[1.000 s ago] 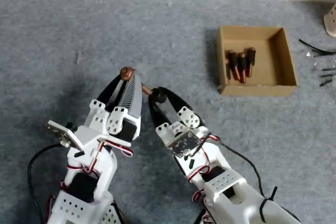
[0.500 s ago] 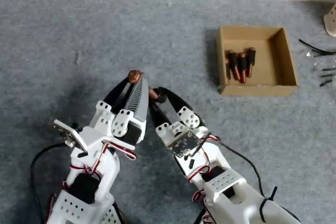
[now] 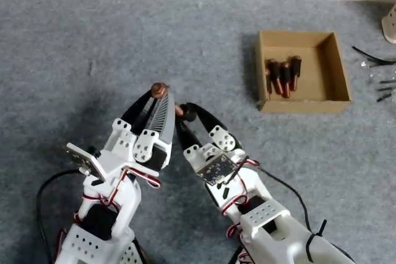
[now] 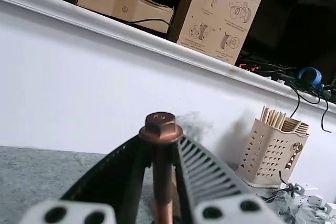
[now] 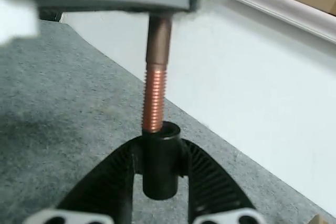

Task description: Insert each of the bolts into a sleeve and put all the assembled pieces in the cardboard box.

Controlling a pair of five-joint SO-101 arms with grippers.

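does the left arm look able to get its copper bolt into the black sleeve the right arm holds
Probably yes: the copper-coloured threaded bolt hangs with its tip at the open mouth of the black cylindrical sleeve, roughly in line, nothing between them.

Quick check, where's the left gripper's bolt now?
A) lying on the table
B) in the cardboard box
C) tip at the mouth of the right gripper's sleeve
C: in the right wrist view the bolt has its threaded tip at the top opening of the black sleeve clamped in the right gripper.
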